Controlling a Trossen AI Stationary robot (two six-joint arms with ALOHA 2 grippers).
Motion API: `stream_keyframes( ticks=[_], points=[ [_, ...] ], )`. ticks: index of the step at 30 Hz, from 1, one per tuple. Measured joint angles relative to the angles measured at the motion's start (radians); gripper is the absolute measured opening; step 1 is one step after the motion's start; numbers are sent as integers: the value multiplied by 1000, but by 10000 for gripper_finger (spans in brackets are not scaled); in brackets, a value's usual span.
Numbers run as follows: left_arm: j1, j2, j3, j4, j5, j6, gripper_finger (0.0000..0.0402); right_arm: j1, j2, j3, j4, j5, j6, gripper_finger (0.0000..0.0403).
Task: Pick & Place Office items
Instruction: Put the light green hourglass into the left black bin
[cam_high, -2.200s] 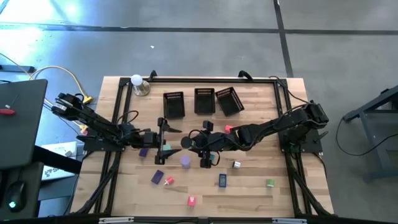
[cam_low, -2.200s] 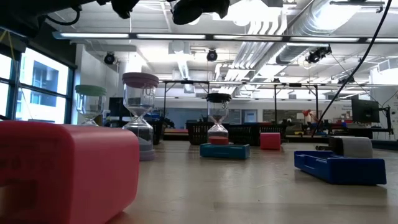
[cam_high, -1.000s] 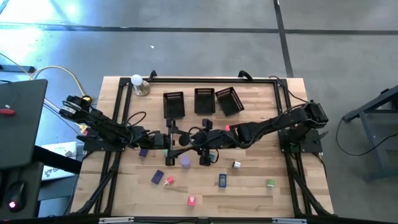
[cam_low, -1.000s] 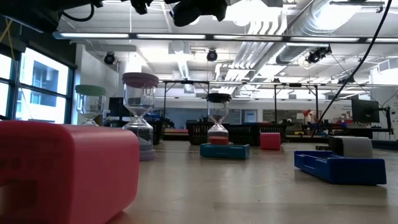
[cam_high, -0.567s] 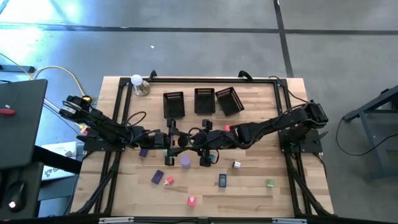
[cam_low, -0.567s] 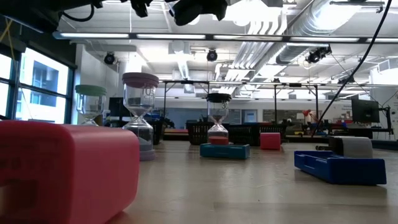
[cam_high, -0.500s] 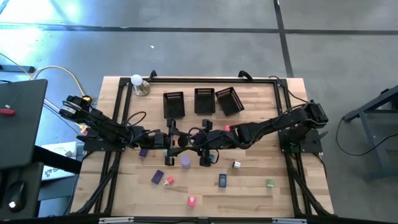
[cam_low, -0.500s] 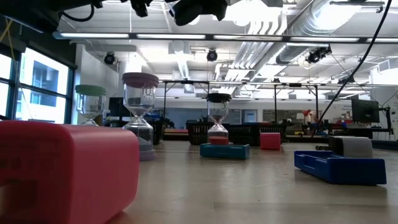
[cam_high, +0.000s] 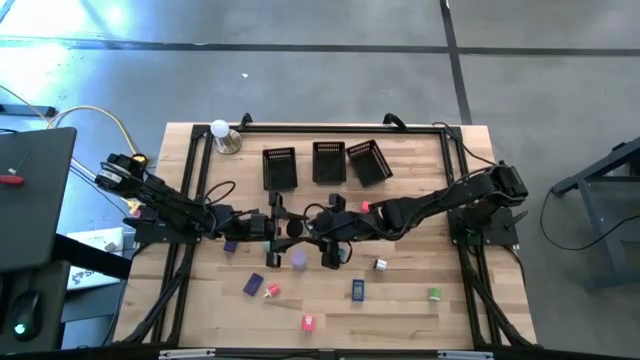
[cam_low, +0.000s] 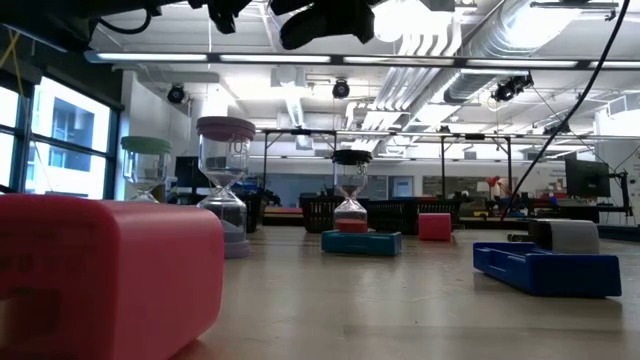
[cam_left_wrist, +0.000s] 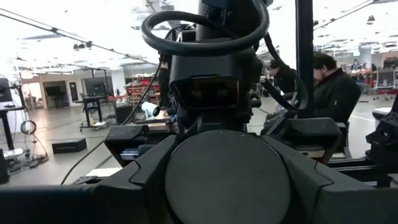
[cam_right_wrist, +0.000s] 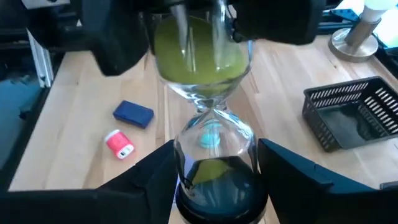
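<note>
An hourglass with green sand and black end caps hangs in the air over the middle of the table, between my two grippers. My left gripper is shut on its one end, my right gripper on the other. Small coloured office items lie on the wood: a purple cylinder, a purple block, a blue piece, a pink piece and a green one. My left gripper pinches the round black end cap between its two fingers, on the cap's rim, coming from the table's left. The cap's flat face looks back at the wrist. The hourglass is clear of the table. My right gripper has the other black end cap between its two fingers, one on each side of the rim, coming from the table's right. The glass stretches away from the fingers toward the left gripper, lifted clear of the wood.
Three black mesh baskets stand in a row at the far side. A white ball on a metal base is at the far left corner. A person sits beyond the table.
Between the earliest frames and a second ago my left gripper went toward the table's right, up to the hourglass in my right gripper. Since then both arms have stayed where they are, with the hourglass between them.
</note>
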Motion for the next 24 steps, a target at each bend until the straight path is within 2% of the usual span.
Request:
stream_keyframes(
  ticks=[13,22,24],
  points=[
    [3,-43,0,-92,-28,-84,198,76,-11,0,-15,212,-126,208],
    [7,-115,0,-202,-48,-105,198,131,-10,0,-42,442,-130,208],
    [7,-147,0,-265,-103,-103,198,146,-10,0,-55,507,-130,208]
  ],
)
